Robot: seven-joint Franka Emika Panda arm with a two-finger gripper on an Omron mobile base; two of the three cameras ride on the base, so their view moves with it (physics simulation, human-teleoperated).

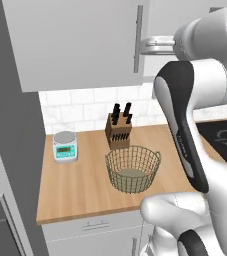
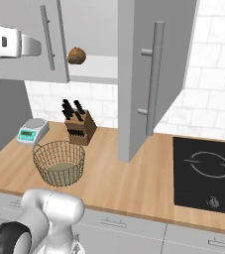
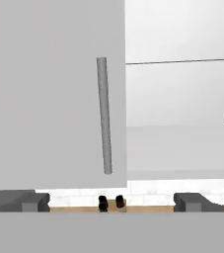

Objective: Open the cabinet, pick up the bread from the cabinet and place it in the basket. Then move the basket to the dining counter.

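The claw (image 3: 111, 201) has its two fingers spread fully wide with nothing between them, held up in front of the wall cabinet (image 3: 54, 99), whose closed left door with its long bar handle (image 3: 103, 116) stands straight ahead of it. Just to the claw's right the other door (image 2: 148, 74) is swung open, and the bread (image 2: 77, 55) sits on the shelf inside, a little beyond the closed door's edge. Well below the claw, the wire basket (image 2: 58, 162) stands on the wooden counter (image 2: 134, 183), just in front of a knife block (image 2: 79, 126) and near a small kitchen scale (image 2: 32, 131).
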